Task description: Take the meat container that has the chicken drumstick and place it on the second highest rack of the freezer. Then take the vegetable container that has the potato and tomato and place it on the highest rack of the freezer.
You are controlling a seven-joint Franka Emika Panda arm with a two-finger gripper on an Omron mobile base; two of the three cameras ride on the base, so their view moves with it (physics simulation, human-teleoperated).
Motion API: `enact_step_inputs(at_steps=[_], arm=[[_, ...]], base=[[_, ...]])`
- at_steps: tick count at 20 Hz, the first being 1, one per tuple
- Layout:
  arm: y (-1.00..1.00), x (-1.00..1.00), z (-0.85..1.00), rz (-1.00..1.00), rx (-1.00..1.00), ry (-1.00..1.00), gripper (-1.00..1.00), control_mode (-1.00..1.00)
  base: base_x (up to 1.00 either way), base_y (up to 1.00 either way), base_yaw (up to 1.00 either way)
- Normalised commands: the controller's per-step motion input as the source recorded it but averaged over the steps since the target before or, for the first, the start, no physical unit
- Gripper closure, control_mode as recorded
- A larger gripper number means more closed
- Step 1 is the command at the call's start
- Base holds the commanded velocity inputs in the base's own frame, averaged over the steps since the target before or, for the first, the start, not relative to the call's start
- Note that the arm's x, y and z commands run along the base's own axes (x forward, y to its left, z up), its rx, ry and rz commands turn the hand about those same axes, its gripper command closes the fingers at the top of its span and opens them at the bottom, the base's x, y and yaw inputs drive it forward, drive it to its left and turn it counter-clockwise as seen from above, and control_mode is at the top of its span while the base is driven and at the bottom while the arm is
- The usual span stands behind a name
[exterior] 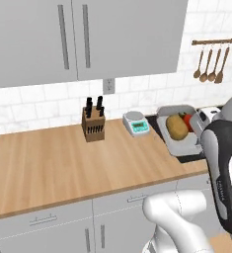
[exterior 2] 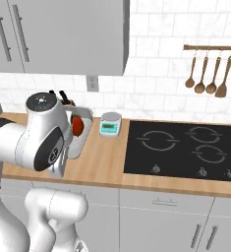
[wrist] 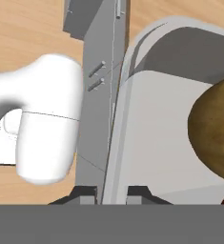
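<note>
Gripper clamped on the rim of the vegetable container, above the counter.

The arm folds back on itself, elbow high, the hand low over the wooden counter [exterior: 63, 163]; the gripper [wrist: 112, 193] pinches the thin wall of the vegetable container [wrist: 147, 138] between its two finger tips — jaws nearly together. Inside lie the potato [exterior: 176, 126] and, behind it, the tomato [exterior: 188, 121], the latter partly cut off by the arm. Farther back stand a small scale [exterior: 136, 123], a knife block [exterior: 93, 125] and hanging wooden utensils [exterior 2: 207, 74] — the hob [exterior 2: 186, 150] lies to the right.
</note>
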Motion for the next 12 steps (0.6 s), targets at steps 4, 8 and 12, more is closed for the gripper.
enact_step_inputs(at_steps=[4, 8, 12], arm=[[0.03, -0.3, -0.04, 0.0, 0.0, 0.0, 1.0, 1.0], [0.0, 0.0, 0.0, 0.0, 0.0, 0.0, 1.0, 1.0], [0.0, 0.0, 0.0, 0.0, 0.0, 0.0, 1.0, 1.0]], base=[[-0.45, 0.19, 0.0], [-0.95, 0.72, 0.13], [-0.38, 1.0, 0.52]])
